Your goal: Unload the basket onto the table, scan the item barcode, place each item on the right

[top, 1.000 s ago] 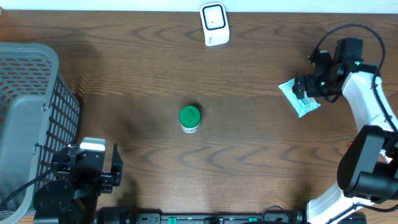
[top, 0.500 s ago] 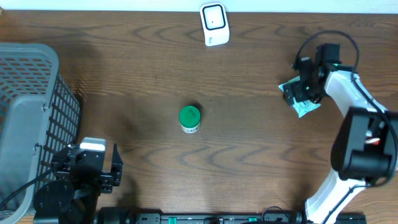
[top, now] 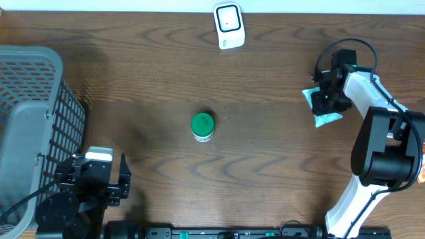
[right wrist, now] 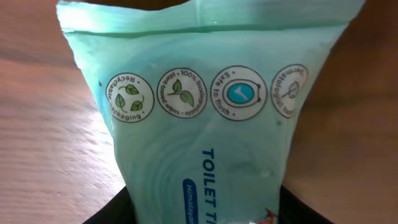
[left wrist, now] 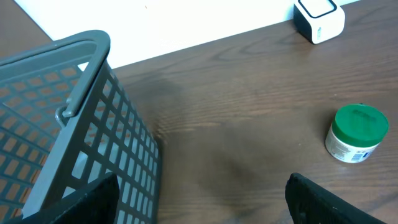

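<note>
Here: dark wooden table [top: 279, 153]; scanner [top: 229, 25] by white wall [left wrist: 186, 25].

teal pack [right wrist: 211, 155], blue "TOILET T", round badge "Safe to flush"

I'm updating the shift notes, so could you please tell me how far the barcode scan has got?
Only the reach looks done so far. In hand: the right gripper sits over the pale green plastic toilet-tissue packet; whether it is gripped isn't clear. Left: carry it to the white box-shaped scanner at the far edge and show its barcode.
</note>
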Controlling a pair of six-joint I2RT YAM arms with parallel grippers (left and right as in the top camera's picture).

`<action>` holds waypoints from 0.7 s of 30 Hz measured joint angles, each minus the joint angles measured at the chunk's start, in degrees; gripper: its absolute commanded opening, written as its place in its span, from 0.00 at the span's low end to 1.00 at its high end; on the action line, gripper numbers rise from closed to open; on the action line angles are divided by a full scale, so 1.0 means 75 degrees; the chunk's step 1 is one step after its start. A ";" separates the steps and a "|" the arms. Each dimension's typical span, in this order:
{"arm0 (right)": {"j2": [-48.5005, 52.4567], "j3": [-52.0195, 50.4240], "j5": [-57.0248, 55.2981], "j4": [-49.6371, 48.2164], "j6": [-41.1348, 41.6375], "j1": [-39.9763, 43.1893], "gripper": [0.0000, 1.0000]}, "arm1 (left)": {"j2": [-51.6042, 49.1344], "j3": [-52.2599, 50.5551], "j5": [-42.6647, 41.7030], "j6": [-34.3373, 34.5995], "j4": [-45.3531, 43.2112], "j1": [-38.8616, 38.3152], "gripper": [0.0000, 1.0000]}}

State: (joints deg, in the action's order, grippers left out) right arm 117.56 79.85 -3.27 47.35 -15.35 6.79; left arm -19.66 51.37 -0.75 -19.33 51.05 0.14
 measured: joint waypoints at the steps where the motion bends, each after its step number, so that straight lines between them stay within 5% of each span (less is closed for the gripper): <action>1: 0.0020 0.0067 -0.0093 0.0198 0.0082 0.0017 0.51 | 0.0000 0.0000 0.0000 0.0000 0.0000 0.0000 0.86; 12: -0.0032 0.1495 -0.0764 0.1853 0.0414 0.0947 0.50 | 0.0000 0.0000 0.0000 0.0000 0.0003 0.0000 0.86; 17: -0.0064 0.1498 -0.0493 0.1891 0.0627 0.1833 0.99 | 0.0000 0.0000 0.0000 0.0000 0.0000 0.0000 0.86; 21: -0.0064 0.1495 0.0522 0.1953 0.0242 0.2072 0.99 | 0.0000 0.0000 0.0000 0.0000 0.0000 0.0000 0.86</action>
State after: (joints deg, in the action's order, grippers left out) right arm 117.08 91.07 0.64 62.00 -13.54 22.33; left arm -19.66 51.37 -0.75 -19.33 51.05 0.14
